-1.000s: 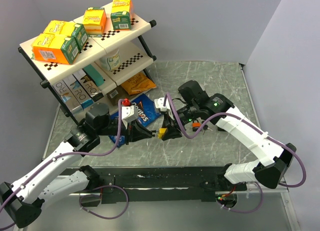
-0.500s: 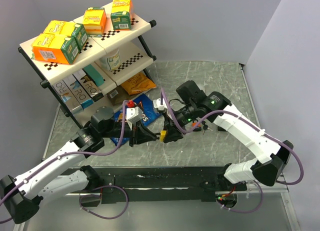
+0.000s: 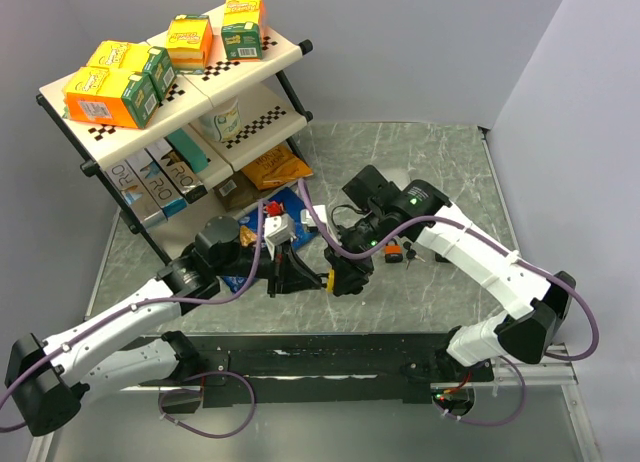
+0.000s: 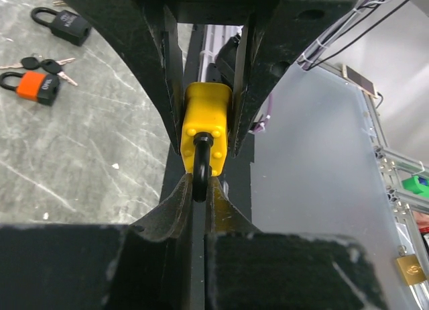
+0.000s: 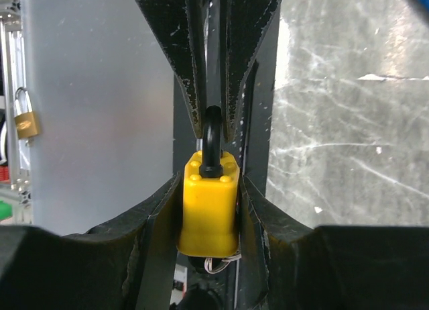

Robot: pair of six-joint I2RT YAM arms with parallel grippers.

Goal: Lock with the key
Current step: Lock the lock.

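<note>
key bunch (image 4: 41, 63): loose on the marble table (image 4: 100, 156), just beside the orange padlock (image 4: 35, 87), with a black padlock (image 4: 67, 27) near; neither arm has it.
yellow padlock (image 4: 206, 119): carried in the air between the arms.
left gripper (image 4: 200, 189): fingers almost together, pinching the black shackle (image 4: 201, 169).
right gripper (image 5: 209, 186): fingers partly spread, clamped on the body's flanks.
why: this two-ended hold likely steadies the lock; the keyway end is hidden.
room: the front rail (image 4: 194, 55) is close. Bare marble lies toward the keys, though one arm must let go to fetch them.
</note>
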